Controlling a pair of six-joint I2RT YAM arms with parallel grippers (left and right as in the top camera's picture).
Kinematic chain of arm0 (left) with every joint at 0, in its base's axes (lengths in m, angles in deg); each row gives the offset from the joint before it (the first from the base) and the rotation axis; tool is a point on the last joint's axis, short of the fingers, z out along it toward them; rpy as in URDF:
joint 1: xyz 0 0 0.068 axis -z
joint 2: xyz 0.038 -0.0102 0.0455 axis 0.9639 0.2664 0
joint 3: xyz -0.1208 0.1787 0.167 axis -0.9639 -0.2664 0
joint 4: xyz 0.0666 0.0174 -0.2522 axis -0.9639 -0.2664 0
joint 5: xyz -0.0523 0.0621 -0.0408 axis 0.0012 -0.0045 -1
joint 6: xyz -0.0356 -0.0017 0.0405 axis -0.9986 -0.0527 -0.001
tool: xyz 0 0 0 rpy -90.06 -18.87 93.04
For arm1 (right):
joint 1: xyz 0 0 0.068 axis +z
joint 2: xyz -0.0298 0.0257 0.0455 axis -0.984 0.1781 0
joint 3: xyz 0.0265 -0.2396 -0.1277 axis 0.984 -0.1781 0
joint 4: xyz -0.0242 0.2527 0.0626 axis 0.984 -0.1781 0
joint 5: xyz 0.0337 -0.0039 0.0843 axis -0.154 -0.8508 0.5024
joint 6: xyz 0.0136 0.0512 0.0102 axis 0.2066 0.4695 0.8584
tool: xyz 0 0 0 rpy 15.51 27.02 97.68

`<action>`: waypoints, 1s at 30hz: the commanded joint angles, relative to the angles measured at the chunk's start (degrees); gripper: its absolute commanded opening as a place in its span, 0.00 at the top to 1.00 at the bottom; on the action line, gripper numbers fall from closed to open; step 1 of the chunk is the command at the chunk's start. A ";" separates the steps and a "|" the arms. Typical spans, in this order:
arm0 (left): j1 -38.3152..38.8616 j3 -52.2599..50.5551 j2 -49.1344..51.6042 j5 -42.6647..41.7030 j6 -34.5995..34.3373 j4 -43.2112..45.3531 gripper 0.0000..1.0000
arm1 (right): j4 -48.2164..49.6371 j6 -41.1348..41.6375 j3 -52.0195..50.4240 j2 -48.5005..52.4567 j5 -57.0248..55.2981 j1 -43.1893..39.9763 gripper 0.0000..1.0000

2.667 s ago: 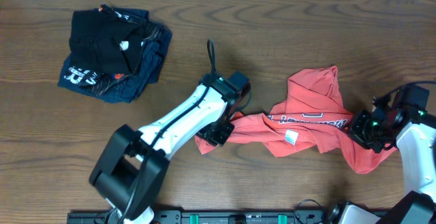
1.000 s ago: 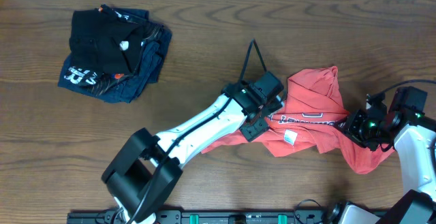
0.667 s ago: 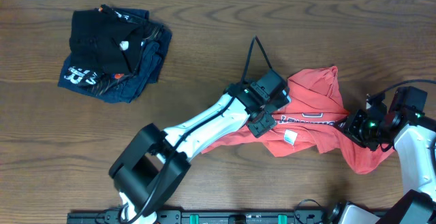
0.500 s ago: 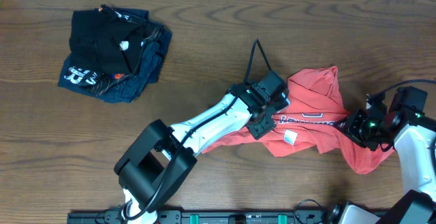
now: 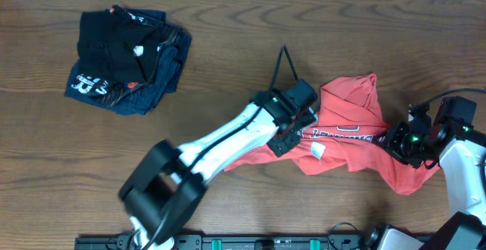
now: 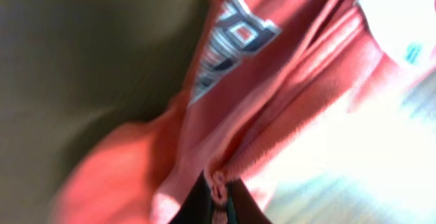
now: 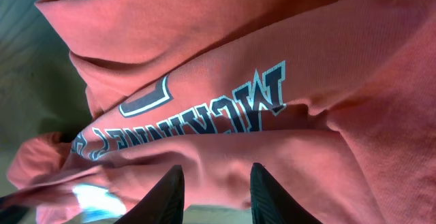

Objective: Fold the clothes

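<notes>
The left gripper (image 5: 287, 134) pinches a ribbed edge of the crumpled coral-red T-shirt (image 5: 351, 113). The right gripper (image 5: 400, 145) hovers part open and empty over bunched cloth at the T-shirt's opposite end.

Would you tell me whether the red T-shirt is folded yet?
Not folded: the red T-shirt lies crumpled in an uneven heap, its lettering creased.

Coral-red T-shirt (image 5: 348, 112) crumpled, strung out sideways, unfolded.
</notes>
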 commanded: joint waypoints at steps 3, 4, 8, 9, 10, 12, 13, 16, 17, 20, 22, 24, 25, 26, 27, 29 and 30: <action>-0.20 3.28 -10.51 11.17 0.50 -3.34 0.94 | 0.04 -1.18 -0.20 -0.20 2.16 -0.11 0.70; -0.20 3.28 -11.50 11.26 0.52 -3.50 0.94 | -0.15 -2.34 -0.20 -0.20 3.54 -0.11 0.70; -0.20 3.28 -13.51 11.26 0.50 -3.74 0.94 | -1.46 -6.25 -0.20 -0.20 9.42 0.48 0.68; -0.20 3.28 -13.55 11.26 0.52 -3.82 0.94 | -1.97 -7.28 -0.22 -0.20 10.23 1.27 0.67; -0.20 3.26 -13.53 11.26 0.50 -3.85 0.94 | -2.32 -7.67 -0.24 -0.20 10.32 2.05 0.67; -0.20 3.26 -13.53 11.26 0.50 -3.82 0.94 | -2.45 -8.44 -0.63 -0.20 10.47 4.44 0.66; -0.20 3.26 -13.53 11.26 0.50 -3.80 0.94 | -2.36 -8.46 -0.96 -0.20 10.43 5.81 0.66; -0.20 3.26 -13.53 11.26 0.50 -3.85 0.94 | -0.68 -8.59 -2.95 -0.20 10.45 11.13 0.63; -0.20 3.26 -13.53 11.26 0.50 -3.87 0.94 | 0.02 -8.57 -3.67 -0.20 10.40 12.79 0.61; -0.20 3.26 -13.53 11.26 0.50 -3.93 0.94 | 2.54 -8.59 -5.73 -0.20 9.25 17.77 0.58; -0.20 3.26 -13.53 11.28 0.48 -4.22 0.94 | 4.31 -8.96 -6.62 -0.20 8.48 20.44 0.56; -0.20 3.26 -13.53 11.26 0.48 -4.66 0.94 | 6.16 -10.36 -6.95 -0.20 8.48 23.21 0.56; -0.20 3.26 -13.53 11.26 0.48 -4.79 0.94 | 7.02 -10.84 -6.95 -0.20 8.48 24.44 0.57; -0.20 3.26 -13.53 11.26 0.48 -4.92 0.94 | 8.24 -10.93 -6.95 -0.22 8.50 25.83 0.56; -0.20 3.26 -13.53 11.26 0.48 -4.96 0.94 | 9.51 -10.93 -6.95 -0.22 8.46 27.15 0.57; -0.20 3.26 -13.53 11.26 0.48 -4.98 0.94 | 11.63 -9.75 -6.95 -0.20 6.64 29.18 0.59; -0.20 3.26 -13.53 11.26 0.48 -5.11 0.94 | 12.44 -8.28 -6.95 -0.20 4.66 29.86 0.62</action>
